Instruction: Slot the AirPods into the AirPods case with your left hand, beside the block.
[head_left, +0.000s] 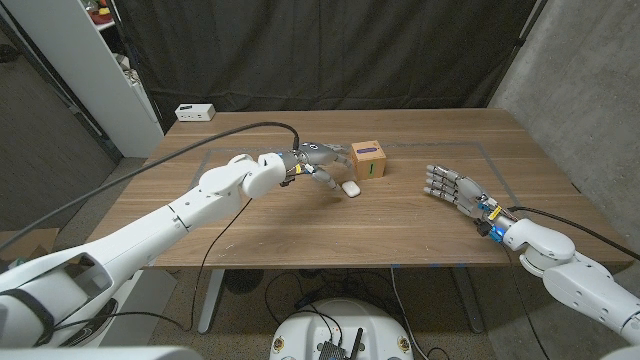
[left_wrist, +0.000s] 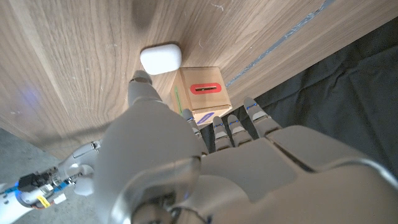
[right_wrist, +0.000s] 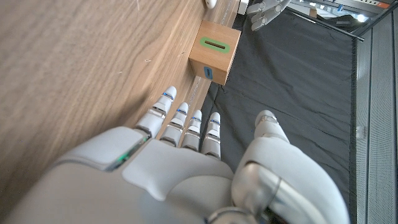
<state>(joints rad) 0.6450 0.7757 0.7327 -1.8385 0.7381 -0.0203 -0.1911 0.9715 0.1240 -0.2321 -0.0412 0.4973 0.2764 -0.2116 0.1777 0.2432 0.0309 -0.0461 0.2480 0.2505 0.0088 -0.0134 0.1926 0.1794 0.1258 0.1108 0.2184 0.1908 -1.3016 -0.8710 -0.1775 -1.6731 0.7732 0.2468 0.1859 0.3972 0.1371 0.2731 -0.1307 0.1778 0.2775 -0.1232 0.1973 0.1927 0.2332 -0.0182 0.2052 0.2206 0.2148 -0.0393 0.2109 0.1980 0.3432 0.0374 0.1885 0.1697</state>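
The case is lying on the table just beside the block, on the block's near-left side, closed and flat, and you are looking at a small white rounded pebble shape, glossy and unmarked. Its long axis is running roughly from you toward the block, tilted slightly leftward. Your left hand is hovering just left of the case, fingers reaching toward it, and it is open and holding nothing. Your right hand is waiting well to the right of the block, fingers spread and holding nothing. The block is showing coloured slots on its faces.
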